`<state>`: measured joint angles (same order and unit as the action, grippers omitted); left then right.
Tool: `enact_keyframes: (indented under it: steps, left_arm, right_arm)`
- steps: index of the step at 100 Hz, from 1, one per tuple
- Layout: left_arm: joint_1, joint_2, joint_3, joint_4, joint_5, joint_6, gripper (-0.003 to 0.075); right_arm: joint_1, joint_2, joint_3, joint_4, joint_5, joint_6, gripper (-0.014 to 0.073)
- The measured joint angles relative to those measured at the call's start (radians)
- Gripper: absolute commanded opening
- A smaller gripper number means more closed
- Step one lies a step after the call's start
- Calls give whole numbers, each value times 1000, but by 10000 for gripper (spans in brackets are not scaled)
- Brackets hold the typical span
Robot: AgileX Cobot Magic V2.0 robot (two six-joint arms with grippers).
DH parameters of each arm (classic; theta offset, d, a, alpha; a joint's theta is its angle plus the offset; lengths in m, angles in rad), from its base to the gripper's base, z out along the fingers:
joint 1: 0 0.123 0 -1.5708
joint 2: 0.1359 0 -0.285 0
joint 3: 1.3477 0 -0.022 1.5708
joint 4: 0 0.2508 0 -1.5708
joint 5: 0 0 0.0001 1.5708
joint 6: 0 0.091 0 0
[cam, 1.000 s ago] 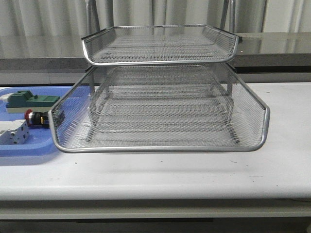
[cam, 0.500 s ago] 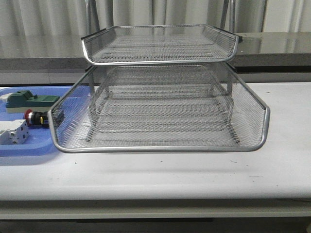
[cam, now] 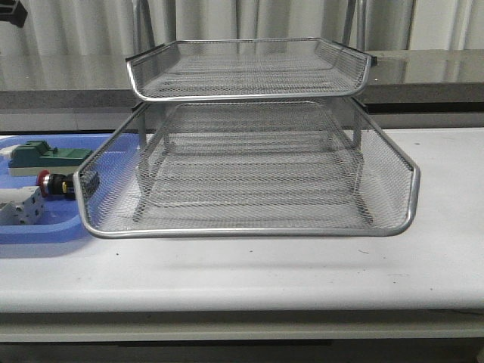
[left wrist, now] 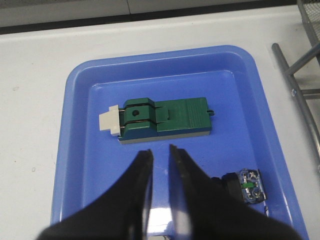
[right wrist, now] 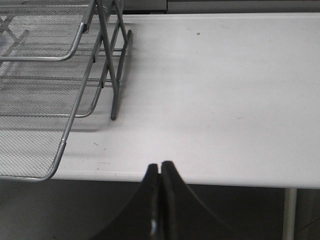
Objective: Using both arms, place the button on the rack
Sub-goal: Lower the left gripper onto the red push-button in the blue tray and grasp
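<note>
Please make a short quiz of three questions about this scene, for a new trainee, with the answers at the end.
1. True or false: the button already lies on the rack.
2. Which thing does the left gripper hover nearest to? A) the green block B) a rack leg C) bare table
3. Fill in: the right gripper has its fingers ____ and holds nothing.

Key: 1 false, it lies in the blue tray. 2 A. 3 shut.
</note>
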<state>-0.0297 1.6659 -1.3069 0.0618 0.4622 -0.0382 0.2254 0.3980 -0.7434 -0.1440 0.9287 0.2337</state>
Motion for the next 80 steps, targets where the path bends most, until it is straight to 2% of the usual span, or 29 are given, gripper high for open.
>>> enact_keyframes:
  steps: [8,13,20,57,80]
  left_arm:
    - [0,4,-3,0,15,21,492]
    - [0,4,-3,0,31,44,596]
    - [0,4,-4,0,45,58,676]
    - [0,4,-8,-8,63,74,647]
    - [0,46,-94,-12,139,234,647]
  right_arm:
    - [0,0,0,0,0,0,-68]
    - [0,0,0,0,0,0,-68]
    - [0,0,0,0,0,0,-68]
    - [0,0,0,0,0,0,-68]
    - [0,0,0,0,0,0,-68]
